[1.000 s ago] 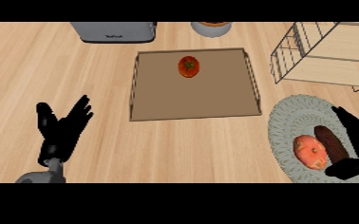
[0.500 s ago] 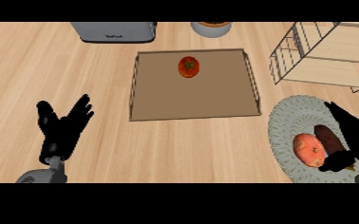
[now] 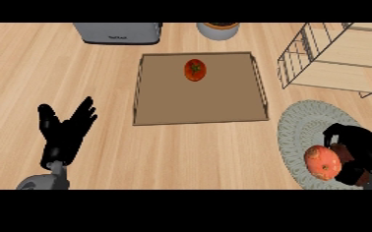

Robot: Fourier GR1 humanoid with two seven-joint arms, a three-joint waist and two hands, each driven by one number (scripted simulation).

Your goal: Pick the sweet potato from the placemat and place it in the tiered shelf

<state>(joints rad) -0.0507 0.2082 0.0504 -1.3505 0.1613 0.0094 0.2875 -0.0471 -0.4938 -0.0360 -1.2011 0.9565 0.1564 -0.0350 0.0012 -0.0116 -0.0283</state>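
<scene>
From the head view, the right hand (image 3: 352,150) sits at 4 o'clock, its fingers curled round the dark brown sweet potato (image 3: 323,161), which is over the round grey placemat (image 3: 296,128). The wire shelf (image 3: 330,56) stands at 2 o'clock, well apart from it. The left hand (image 3: 65,135) rests open, fingers up, at 8 o'clock. A tomato (image 3: 194,70) lies on the tray (image 3: 200,110) in the middle.
</scene>
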